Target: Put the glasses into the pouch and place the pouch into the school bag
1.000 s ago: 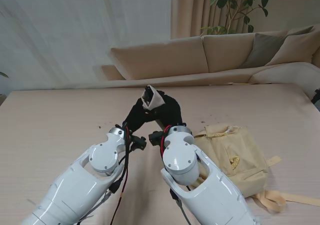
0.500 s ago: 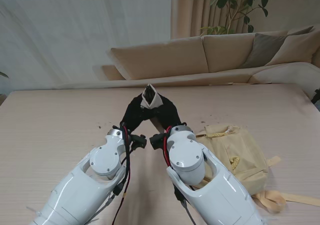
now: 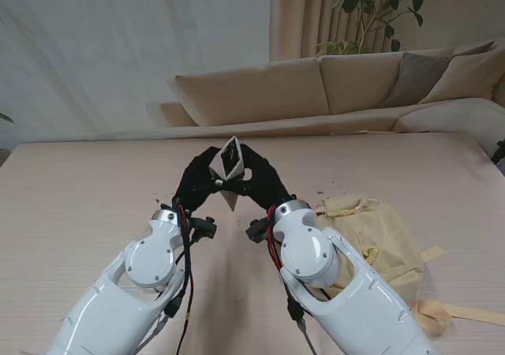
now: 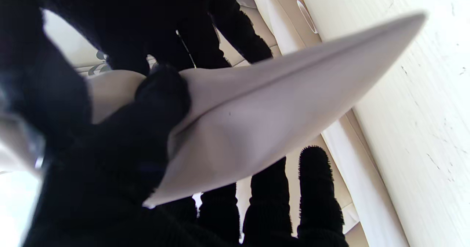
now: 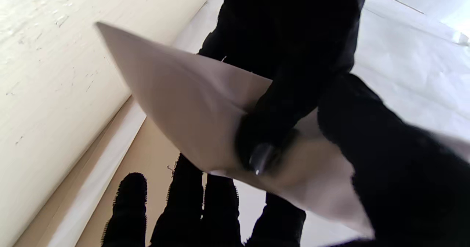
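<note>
Pouch [image 3: 229,168] held up over the table [image 3: 79,189] between both black-gloved hands, left hand [image 3: 195,183] and right hand [image 3: 263,181] each pinching a side; the yellow school bag [image 3: 371,244] lies to the right. Left wrist view: thumb clamped on the pouch's [image 4: 257,111] flat face. Right wrist view: thumb pressed into the pouch [image 5: 191,103] likewise.

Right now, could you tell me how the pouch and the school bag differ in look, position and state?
The pouch is pale grey and smooth, while the school bag is yellow and rumpled. The pouch is held up off the table between the left hand and right hand; the school bag lies flat on the table, to the right of both arms, with neither hand on it. The pouch looks far smaller than the school bag. Both are soft fabric holders.
</note>
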